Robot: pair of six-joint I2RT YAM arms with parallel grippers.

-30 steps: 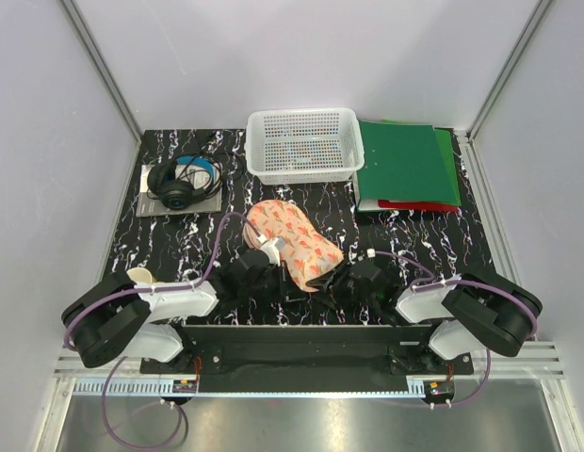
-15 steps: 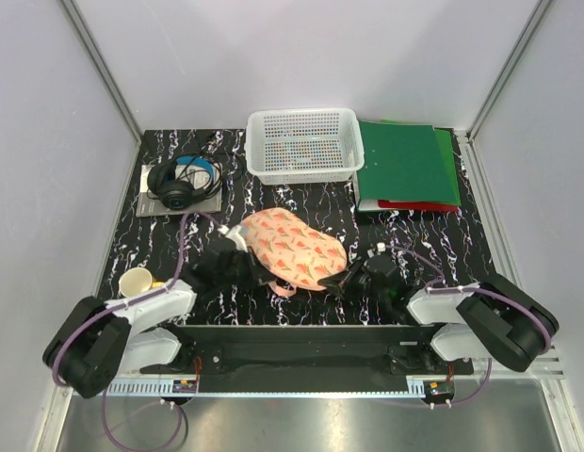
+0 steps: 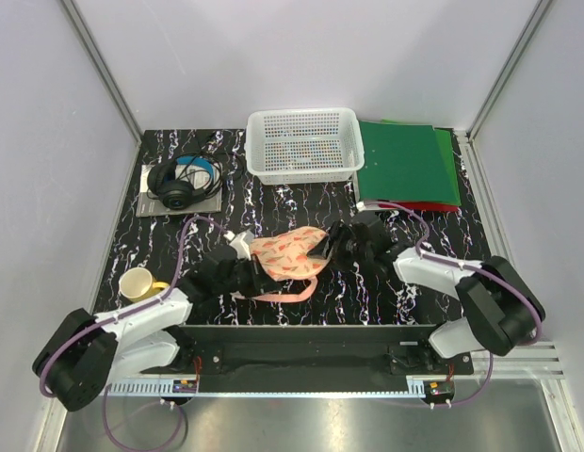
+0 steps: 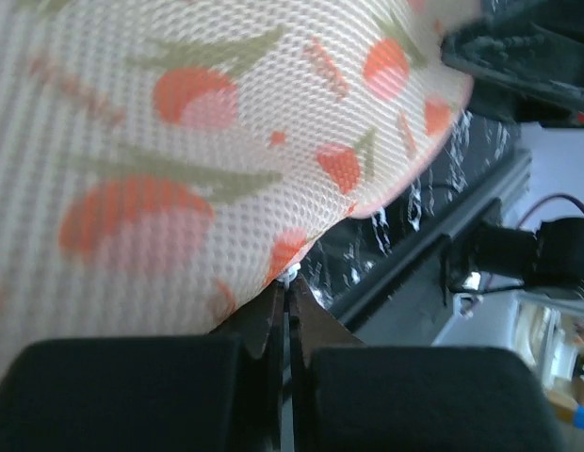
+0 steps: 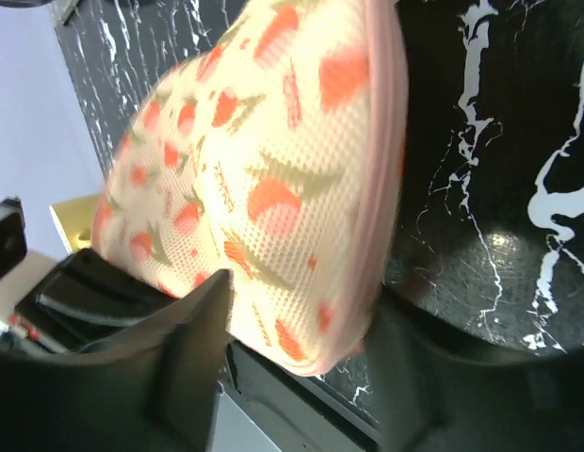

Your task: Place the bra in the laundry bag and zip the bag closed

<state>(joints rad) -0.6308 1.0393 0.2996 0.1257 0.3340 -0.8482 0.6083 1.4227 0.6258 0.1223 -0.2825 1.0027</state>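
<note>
The laundry bag (image 3: 287, 252) lies mid-desk (image 3: 443, 254), its long axis running left to right. Its right end is between the open fingers of the right gripper (image 5: 306, 311). The left gripper (image 4: 284, 297) is pinched closed at its near-left edge.

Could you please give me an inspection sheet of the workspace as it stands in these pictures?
Surface: table, black with white veins.
Job's things: laundry bag lies mid-table between the arms; bra nothing seen; pink loop at the bag's near edge, strap or handle, cannot tell.
Clutter: headphones, white basket and green folders along the far edge; yellow cup near left.
Grippers: left gripper pinched shut at the bag's edge; right gripper open, with the bag between its fingers.
Cables: purple cables loop along both arms.
Surroundings: white walls, metal corner posts.
</note>
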